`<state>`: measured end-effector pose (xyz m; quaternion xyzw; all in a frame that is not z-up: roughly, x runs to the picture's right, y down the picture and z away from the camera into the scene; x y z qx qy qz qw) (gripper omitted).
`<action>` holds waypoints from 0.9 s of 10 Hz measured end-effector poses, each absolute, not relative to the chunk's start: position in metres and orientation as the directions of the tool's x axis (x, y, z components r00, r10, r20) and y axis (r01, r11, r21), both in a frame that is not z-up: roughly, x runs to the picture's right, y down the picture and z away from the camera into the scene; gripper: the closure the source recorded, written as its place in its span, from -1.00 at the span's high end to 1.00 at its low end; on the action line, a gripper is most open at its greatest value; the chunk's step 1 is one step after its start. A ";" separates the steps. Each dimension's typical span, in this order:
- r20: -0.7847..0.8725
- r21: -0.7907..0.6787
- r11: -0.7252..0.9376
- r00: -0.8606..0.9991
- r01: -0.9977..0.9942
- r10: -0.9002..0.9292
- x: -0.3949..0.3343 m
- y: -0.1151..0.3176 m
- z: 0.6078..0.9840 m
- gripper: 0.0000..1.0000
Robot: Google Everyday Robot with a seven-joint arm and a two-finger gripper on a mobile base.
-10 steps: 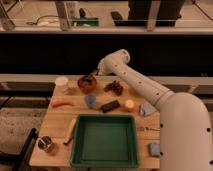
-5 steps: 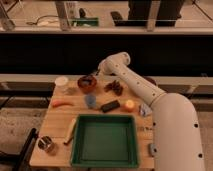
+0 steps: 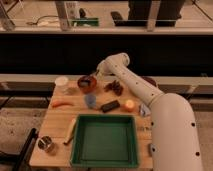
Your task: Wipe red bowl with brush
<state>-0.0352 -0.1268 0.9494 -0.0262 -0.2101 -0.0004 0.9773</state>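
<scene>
jaws pressed together; gripper (image 3: 94, 76) at rear rim of red bowl (image 3: 86, 85). bowl near back edge of wooden table (image 3: 55, 131), beside white cup (image 3: 61, 81), behind green tray (image 3: 105, 161). brush too small to make out.

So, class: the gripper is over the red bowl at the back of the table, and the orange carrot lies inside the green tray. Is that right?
Not quite. The camera view shows the gripper over the red bowl, but the orange carrot lies on the table itself, outside the green tray.
</scene>
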 end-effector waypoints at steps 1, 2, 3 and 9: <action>0.412 -0.055 0.998 0.911 0.016 0.008 -0.036 -0.125 0.950 -1.00; 0.414 -0.060 0.998 0.910 0.019 0.007 -0.036 -0.124 0.950 -1.00; 0.414 -0.065 0.998 0.910 0.022 0.006 -0.036 -0.122 0.950 -1.00; 0.394 -0.090 0.996 0.919 0.027 0.011 -0.030 -0.108 0.945 -1.00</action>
